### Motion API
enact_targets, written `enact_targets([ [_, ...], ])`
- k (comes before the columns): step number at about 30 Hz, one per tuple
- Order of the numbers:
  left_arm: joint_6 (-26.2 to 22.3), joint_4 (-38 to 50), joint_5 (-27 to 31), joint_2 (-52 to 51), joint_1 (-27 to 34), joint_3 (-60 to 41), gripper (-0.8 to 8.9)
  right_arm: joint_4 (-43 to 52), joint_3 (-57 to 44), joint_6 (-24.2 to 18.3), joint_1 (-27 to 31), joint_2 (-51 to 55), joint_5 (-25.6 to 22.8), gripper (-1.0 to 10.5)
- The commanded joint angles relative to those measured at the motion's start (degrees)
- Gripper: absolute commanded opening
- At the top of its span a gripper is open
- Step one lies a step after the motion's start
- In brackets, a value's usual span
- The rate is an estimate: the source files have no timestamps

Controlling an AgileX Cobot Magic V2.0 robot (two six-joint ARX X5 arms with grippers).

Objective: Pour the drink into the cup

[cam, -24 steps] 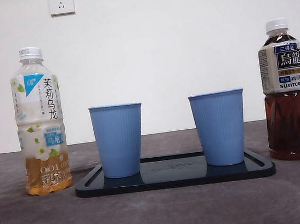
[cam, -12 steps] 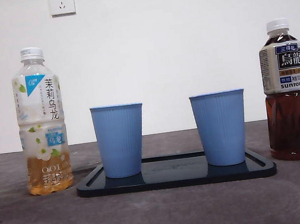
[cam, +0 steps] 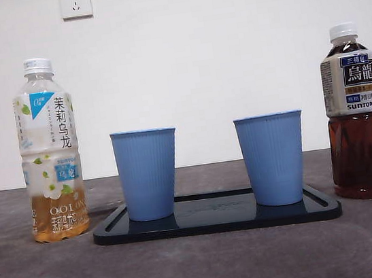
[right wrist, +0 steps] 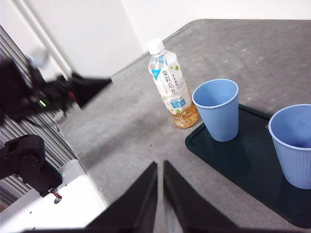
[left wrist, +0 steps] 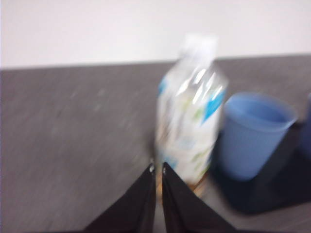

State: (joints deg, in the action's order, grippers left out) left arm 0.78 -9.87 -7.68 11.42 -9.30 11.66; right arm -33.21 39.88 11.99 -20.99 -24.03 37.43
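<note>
A pale oolong tea bottle (cam: 49, 150) with a white cap stands left of a black tray (cam: 217, 221). A dark oolong tea bottle (cam: 354, 117) stands right of it. Two blue cups (cam: 147, 175) (cam: 272, 160) stand upright on the tray. My left gripper (left wrist: 158, 167) is shut and empty, a short way from the pale bottle (left wrist: 192, 116), with one cup (left wrist: 252, 133) beside it. My right gripper (right wrist: 160, 164) is shut and empty, high above the table, looking down on the pale bottle (right wrist: 171, 87) and both cups (right wrist: 217, 109) (right wrist: 294, 145). Neither gripper shows in the front view.
The grey table runs to a white wall with two sockets (cam: 75, 3). In the right wrist view the table's edge lies near a white base (right wrist: 58, 199), and the left arm (right wrist: 73, 92) hangs dark to the left of the pale bottle.
</note>
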Motion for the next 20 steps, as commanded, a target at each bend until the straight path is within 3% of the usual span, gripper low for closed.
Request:
enact_targets([
  [1,-1.05,3.52,3.34,-2.60,0.92,-4.98,0.20,0.61,0.63,-0.46,-0.26,-0.15,0.11,0.2],
  [5,1.33,5.20,6.01,-6.47,2.69,-10.19,0.20,0.63,0.63,-0.46,-0.26,-0.15,0.07,0.2],
  [13,0.11,2.84,6.51,-11.30,6.75,-10.97,0.20,0.61,0.63,-0.46,-0.26,-0.15,0.07,0.2],
  [20,0.11,3.89,6.51,-11.23,6.82,-10.97,0.20,0.63,0.63,-0.46,-0.26,-0.15,0.07,0.2],
])
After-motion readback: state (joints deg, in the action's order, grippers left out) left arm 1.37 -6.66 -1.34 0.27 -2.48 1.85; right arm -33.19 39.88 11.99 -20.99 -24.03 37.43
